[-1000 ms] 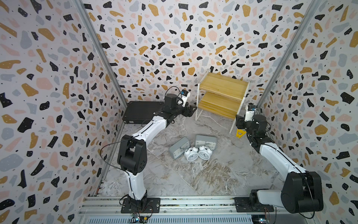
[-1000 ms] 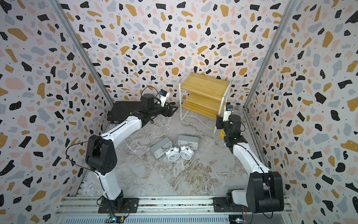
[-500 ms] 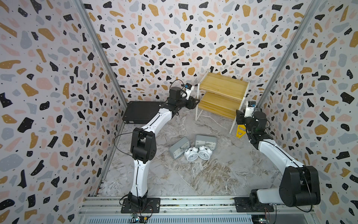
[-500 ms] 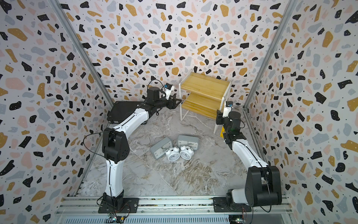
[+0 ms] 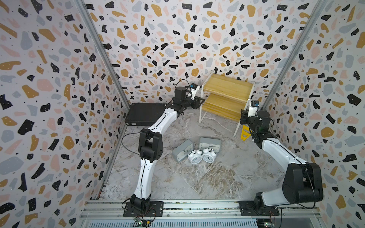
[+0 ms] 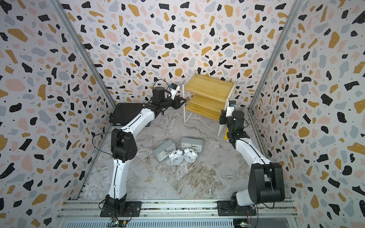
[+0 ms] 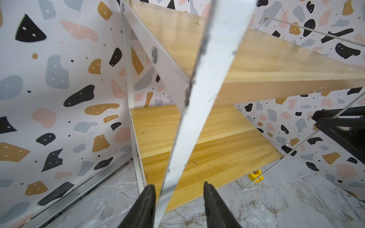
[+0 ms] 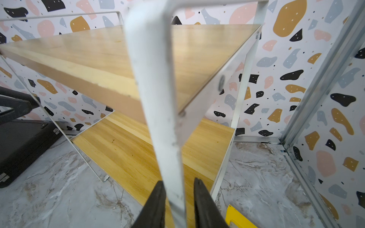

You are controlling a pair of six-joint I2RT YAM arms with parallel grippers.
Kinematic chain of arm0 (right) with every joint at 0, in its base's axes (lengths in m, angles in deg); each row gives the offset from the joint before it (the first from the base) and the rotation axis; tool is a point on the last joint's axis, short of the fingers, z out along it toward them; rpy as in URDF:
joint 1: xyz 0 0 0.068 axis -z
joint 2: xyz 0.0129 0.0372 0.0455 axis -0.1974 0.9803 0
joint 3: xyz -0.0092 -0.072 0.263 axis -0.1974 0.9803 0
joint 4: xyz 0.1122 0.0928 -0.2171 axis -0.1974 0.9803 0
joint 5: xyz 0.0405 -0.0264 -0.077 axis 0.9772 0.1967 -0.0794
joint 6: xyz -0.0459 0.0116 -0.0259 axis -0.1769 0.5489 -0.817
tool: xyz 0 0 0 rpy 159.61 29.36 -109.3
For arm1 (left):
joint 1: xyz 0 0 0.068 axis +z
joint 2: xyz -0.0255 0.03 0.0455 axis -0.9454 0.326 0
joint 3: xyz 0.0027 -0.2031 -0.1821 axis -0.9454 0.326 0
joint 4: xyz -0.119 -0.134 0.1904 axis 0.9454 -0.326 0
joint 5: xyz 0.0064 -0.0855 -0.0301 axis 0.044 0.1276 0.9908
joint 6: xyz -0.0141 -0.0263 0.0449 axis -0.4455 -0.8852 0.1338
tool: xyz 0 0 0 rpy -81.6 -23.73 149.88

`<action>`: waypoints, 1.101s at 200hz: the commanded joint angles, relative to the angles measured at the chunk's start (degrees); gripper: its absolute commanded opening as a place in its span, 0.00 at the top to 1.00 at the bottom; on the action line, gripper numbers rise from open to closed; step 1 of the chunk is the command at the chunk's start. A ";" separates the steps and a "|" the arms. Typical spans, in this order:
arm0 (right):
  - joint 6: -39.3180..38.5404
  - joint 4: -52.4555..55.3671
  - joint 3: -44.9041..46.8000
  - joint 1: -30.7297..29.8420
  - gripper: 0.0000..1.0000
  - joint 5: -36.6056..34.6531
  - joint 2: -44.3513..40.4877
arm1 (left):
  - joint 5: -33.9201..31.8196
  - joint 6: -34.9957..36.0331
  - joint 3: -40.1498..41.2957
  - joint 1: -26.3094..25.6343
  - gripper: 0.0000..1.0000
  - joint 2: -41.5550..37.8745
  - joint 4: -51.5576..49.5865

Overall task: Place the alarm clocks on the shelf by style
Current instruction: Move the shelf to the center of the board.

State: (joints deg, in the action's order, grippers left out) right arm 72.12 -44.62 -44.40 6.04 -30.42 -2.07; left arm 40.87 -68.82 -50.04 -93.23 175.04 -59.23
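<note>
In both top views the shelf [image 5: 227,86] [image 6: 209,86] stands at the back of the marble floor, and both of its boards are bare. The alarm clocks lie in a tight cluster in the middle of the floor, well apart from it. The two grey rectangular clocks [image 5: 182,150] [image 5: 209,144] are nearer the shelf. The two round twin-bell clocks [image 5: 195,157] [image 5: 208,156] sit side by side just in front of them.

The left gripper [image 5: 200,101] reaches past the black case [image 5: 145,114] to the shelf's left-side leg. The right gripper [image 5: 242,116] sits at the right-side leg, with a yellow piece [image 5: 245,133] on the floor just beside that leg. The jaws are too small to read in these views.

In the left wrist view the left-side leg [image 7: 197,110] runs between the fingers of the left gripper [image 7: 178,184] and blocks much of the boards. One finger is against the leg, while the other stands clear with wood showing in the gap, so the jaws are apart. The right gripper [image 7: 345,128] shows beyond the lower board.

In the right wrist view the right-side leg [image 8: 156,88] passes between the fingers of the right gripper [image 8: 178,180]. One finger is against the leg and a thin strip of wood shows beside the other. Whether the jaws actually clamp the leg cannot be told. The black case [image 8: 21,144] and the yellow piece [image 8: 241,219] lie on either side.
</note>
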 commanded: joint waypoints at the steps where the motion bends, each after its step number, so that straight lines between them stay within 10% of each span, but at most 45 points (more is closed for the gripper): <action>1: -0.23 -1.63 -2.63 0.07 0.80 1.05 0.01 | 1.83 0.34 -2.52 -0.41 0.61 0.98 2.77; 68: -1.16 -1.19 -2.73 0.07 0.96 1.20 0.02 | 1.39 1.81 -2.59 -0.59 0.89 1.25 2.51; 220: -0.39 1.69 -3.56 -1.71 1.00 16.25 0.05 | -17.28 5.81 39.20 -0.44 0.96 -29.95 5.37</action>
State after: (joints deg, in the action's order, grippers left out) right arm 68.43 -44.01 -44.99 5.80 -18.23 -1.46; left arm 28.46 -62.72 -15.57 -93.34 150.60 -51.97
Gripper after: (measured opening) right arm 0.136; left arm 0.113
